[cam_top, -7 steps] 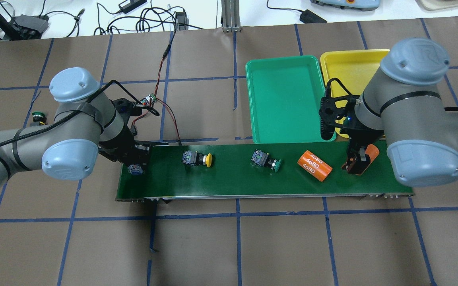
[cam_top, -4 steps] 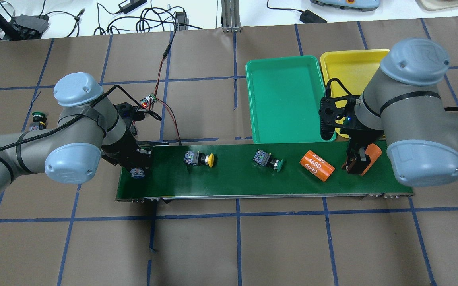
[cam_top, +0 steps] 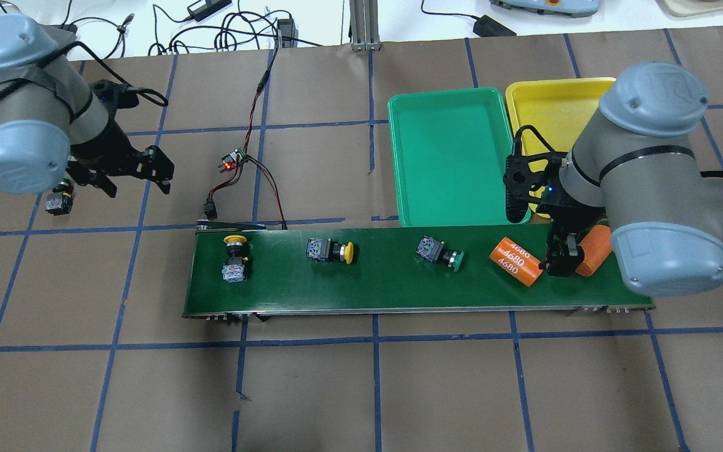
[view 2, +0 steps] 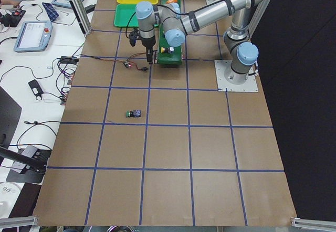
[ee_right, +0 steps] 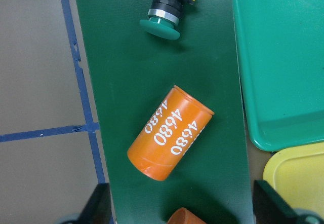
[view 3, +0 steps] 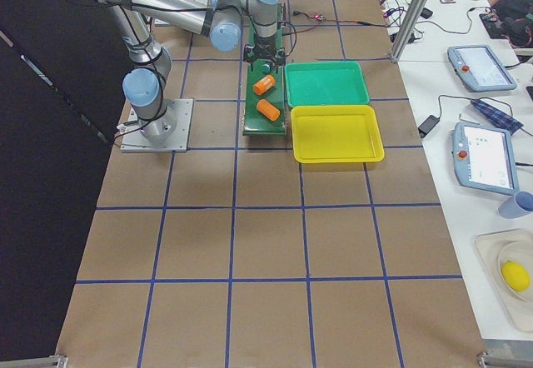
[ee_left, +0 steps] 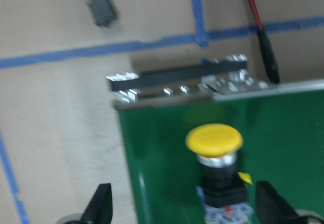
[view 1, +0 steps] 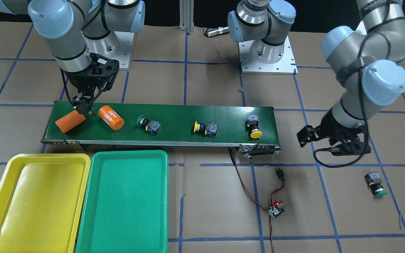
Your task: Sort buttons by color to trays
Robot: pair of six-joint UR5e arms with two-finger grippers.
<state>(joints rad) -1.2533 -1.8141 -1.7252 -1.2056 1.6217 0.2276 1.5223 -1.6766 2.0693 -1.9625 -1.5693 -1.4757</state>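
Belt (cam_top: 386, 289) carries three buttons (cam_top: 330, 250); green tray (cam_top: 449, 157) and yellow tray (cam_top: 550, 100) lie alongside.

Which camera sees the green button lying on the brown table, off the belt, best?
The exterior front-facing view: the green button lies in the open, cap and body both clear. Overhead, the left arm partly hides it. The exterior left view shows it whole but tiny. The wrist views miss it.

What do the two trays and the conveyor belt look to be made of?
The green tray and yellow tray look like moulded plastic, slightly glossy, with soft highlights and rounded raised rims. The conveyor belt is a glossy dark-green sheet, perhaps rubber or PVC; it shows some glare near one end.
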